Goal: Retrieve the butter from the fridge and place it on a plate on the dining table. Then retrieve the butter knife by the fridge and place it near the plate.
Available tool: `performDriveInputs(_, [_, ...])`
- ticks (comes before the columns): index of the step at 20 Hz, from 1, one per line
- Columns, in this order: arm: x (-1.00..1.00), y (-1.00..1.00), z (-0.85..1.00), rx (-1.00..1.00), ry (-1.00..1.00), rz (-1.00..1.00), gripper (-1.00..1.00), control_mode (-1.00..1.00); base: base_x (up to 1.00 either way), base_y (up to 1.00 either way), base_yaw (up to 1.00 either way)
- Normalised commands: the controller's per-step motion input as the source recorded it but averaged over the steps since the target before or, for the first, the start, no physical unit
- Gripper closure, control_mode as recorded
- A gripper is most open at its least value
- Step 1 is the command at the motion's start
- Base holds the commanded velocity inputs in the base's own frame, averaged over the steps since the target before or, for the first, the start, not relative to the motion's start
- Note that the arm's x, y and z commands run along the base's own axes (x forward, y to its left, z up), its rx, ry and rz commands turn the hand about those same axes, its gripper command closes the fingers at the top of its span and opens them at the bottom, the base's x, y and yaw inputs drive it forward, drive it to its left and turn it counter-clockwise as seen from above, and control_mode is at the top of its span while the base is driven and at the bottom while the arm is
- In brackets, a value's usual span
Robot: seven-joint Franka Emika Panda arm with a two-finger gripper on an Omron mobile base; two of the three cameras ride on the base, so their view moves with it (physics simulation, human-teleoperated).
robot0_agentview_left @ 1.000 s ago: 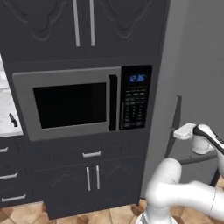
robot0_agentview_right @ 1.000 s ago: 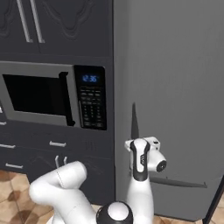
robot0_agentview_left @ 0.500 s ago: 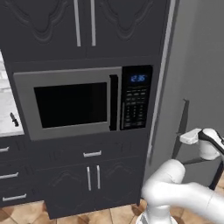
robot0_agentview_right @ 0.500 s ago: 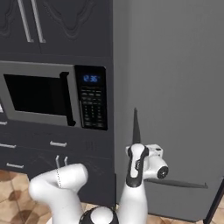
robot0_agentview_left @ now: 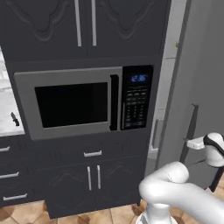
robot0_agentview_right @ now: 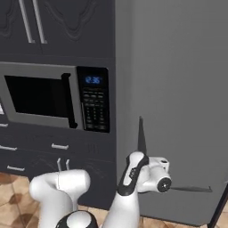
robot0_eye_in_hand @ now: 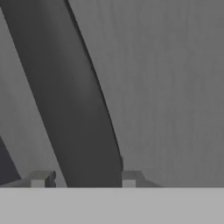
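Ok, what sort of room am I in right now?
A home kitchen, by the look of it: a built-in microwave set in dark cabinets with drawers below, and a tall grey fridge whose door handle sits between the gripper fingertips.

The white arm is bending low, its elbow near the floor and forearm reaching forward and up. The gripper [robot0_eye_in_hand: 83, 179] is holding its two fingertips [robot0_eye_in_hand: 41, 178] apart, a dark bar between them.

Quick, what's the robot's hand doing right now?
Gripper: closed around the fridge handle, one fingertip on each side.
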Motion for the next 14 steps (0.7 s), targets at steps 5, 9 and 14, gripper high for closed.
performDriveInputs(5, [-0.6, -1.0, 0.0, 0.0, 0.12, -0.12, 1.0, -1.0, 0.0, 0.0, 0.0])
performDriveInputs(9, [-0.62, -1.0, 0.0, 0.0, 0.12, -0.11, 1.0, -1.0, 0.0, 0.0, 0.0])
performDriveInputs(14, [-0.67, -1.0, 0.0, 0.0, 0.09, -0.09, 1.0, -1.0, 0.0, 0.0, 0.0])
